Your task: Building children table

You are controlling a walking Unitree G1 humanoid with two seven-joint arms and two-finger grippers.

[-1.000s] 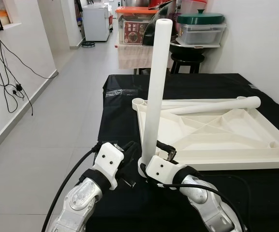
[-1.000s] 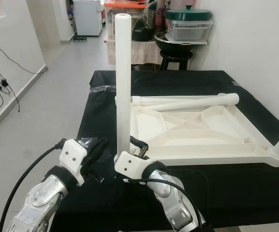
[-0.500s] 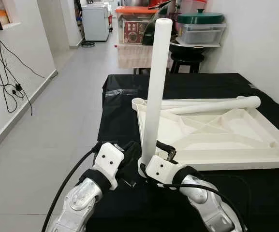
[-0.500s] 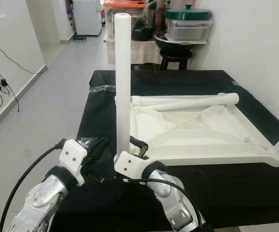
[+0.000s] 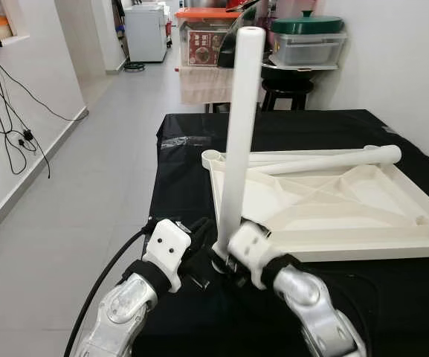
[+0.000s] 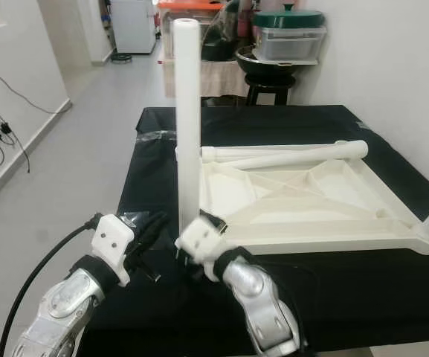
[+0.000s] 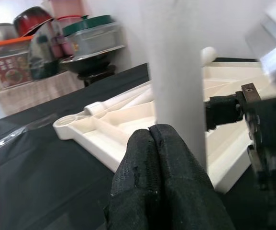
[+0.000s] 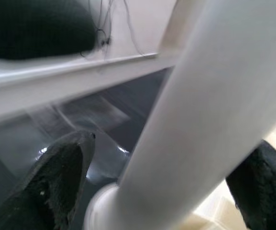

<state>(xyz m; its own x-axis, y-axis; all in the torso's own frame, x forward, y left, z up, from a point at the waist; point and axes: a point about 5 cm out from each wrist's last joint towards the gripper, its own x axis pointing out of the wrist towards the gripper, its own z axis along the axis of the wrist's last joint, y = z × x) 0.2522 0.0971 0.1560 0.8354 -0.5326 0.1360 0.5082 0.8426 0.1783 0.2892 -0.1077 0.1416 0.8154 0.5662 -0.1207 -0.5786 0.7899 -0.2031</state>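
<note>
Now, going from left to right, the left gripper (image 5: 196, 236) is sitting low beside the foot of the standing table leg (image 5: 238, 126), its two black fingers (image 7: 159, 167) pressed together with nothing between them, just as it was a second ago. Next to it, the right gripper (image 5: 225, 256) is changing: its white wrist block has rolled over from a flat pose into a tilted one while the fingers (image 8: 56, 179) are staying spread on either side of the leg's base, straddling it without gripping it. The leg itself is leaning a touch less than before, standing nearly upright at the near-left corner of the upturned white tabletop (image 5: 333, 204), which is lying on the black table (image 5: 288, 130). That wrist roll isn't twisting the leg into its corner socket. Farther right, a second leg (image 5: 326, 158) is lying loose across the tabletop's far edge, not yet fitted.
</note>
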